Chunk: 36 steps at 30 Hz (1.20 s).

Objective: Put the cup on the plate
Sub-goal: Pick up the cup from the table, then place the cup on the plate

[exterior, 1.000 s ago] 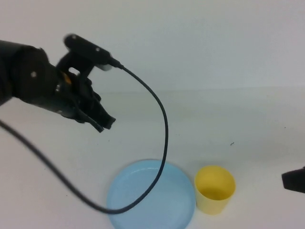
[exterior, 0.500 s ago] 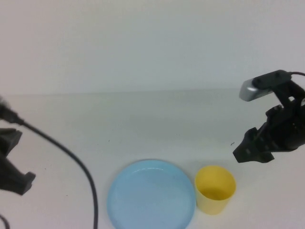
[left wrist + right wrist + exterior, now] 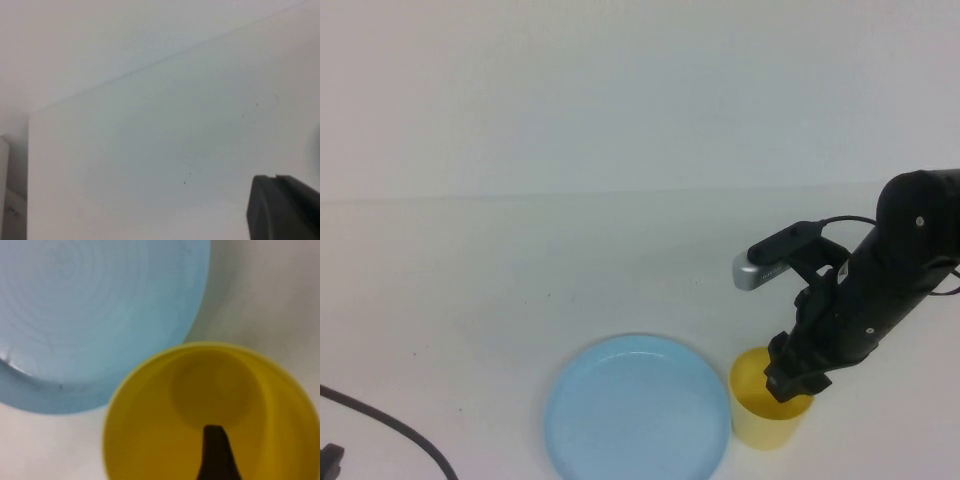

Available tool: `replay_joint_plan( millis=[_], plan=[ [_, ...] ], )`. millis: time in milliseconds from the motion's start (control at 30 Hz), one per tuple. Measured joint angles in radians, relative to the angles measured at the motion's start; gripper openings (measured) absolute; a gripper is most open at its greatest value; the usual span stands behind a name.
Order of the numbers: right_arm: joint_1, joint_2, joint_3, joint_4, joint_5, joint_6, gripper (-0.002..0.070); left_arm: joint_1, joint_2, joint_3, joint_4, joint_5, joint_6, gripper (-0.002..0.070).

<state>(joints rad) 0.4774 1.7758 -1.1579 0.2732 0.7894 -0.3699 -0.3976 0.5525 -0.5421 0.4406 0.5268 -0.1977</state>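
A plain white bench (image 3: 620, 260) carries only two things: the light blue plate (image 3: 638, 408) near the front edge and the yellow cup (image 3: 760, 412) standing upright just beside it on the robot's right, their rims nearly touching. A black cable (image 3: 395, 435) curls across the front left corner, clear of the plate. The right pincer (image 3: 790, 375) sits at the cup's mouth, and the right wrist view shows one dark fingertip (image 3: 216, 452) inside the cup (image 3: 210, 410), next to the plate (image 3: 100, 315); how wide the fingers stand cannot be told. The left pincer (image 3: 282, 207) is closed and holds nothing, high over bare bench at the left.
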Motion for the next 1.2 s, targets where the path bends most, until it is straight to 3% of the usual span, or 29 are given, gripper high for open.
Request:
replay_joint_plan(
  millis=[133, 267, 367, 633, 800, 1200],
  plan=[
    [0.0, 0.025, 0.0, -0.016, -0.01, 0.004, 0.0361, 0.0, -0.002, 0.0, 0.008, 0.031, 0.0, 0.0001],
    [0.0, 0.027, -0.007, -0.03, -0.012, 0.004, 0.0105, 0.0, -0.002, 0.0, 0.022, 0.029, -0.016, 0.0001],
    [0.0, 0.027, -0.048, -0.045, 0.056, 0.006, 0.0037, 0.0, -0.002, 0.0, 0.031, 0.051, -0.027, 0.0001],
    [0.024, -0.037, -0.321, -0.074, 0.312, 0.008, 0.003, 0.0, -0.064, 0.002, 0.0, 0.077, -0.038, 0.0001],
    [0.116, -0.008, -0.44, -0.067, 0.291, 0.072, 0.003, 0.0, -0.076, 0.02, 0.074, 0.039, -0.108, 0.0001],
    [0.252, 0.353, -0.619, -0.088, 0.274, 0.133, 0.003, 0.0, -0.081, 0.021, 0.099, 0.046, -0.129, 0.0001]
  ],
)
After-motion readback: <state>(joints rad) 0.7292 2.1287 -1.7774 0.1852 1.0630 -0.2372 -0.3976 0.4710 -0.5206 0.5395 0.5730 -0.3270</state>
